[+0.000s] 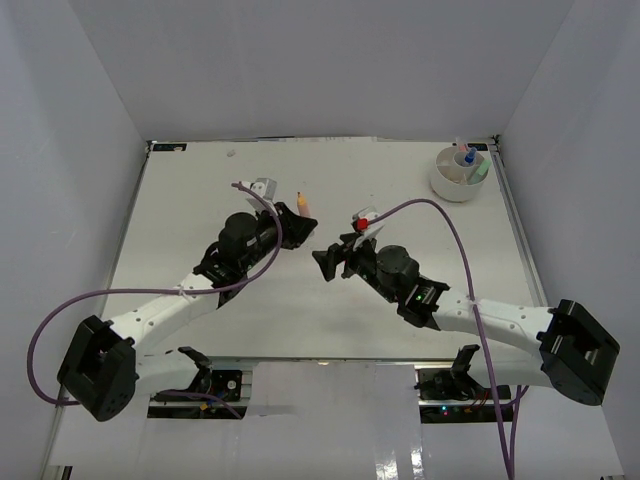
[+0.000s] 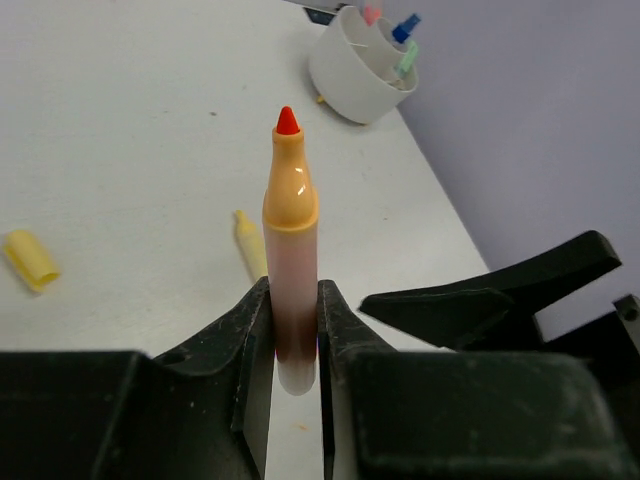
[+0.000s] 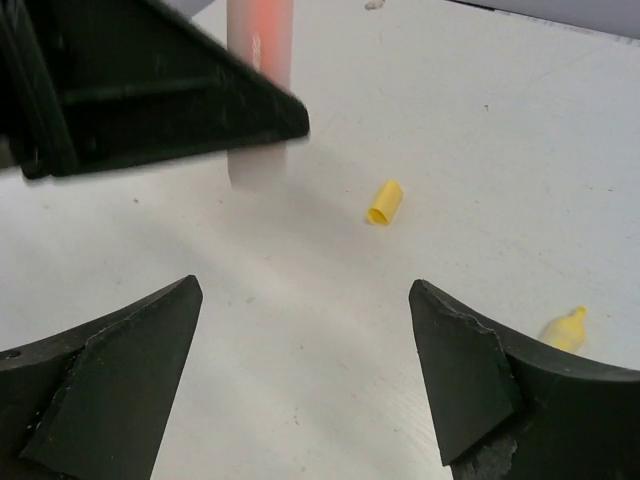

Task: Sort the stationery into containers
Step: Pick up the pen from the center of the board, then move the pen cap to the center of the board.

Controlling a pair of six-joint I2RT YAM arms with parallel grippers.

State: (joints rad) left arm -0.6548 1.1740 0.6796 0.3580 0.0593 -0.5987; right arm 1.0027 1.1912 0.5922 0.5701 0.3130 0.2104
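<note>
Orange highlighter (image 2: pixel 290 250) was pinched upright in the left claw (image 2: pixel 295 330), uncapped, red tip pointing up, held above the white counter (image 1: pixel 200 200) around the middle. A yellow cap (image 2: pixel 30 260) and a small yellow piece (image 2: pixel 248 243) lay loose on the counter just beyond it. To the right, the right claw (image 3: pixel 300 350) was spread wide with nothing in it. Far right corner, the round white tub (image 1: pixel 458 175) already had a few items standing inside.

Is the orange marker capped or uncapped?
Uncapped: the orange marker, held in the left gripper, shows its bare red tip.
</note>
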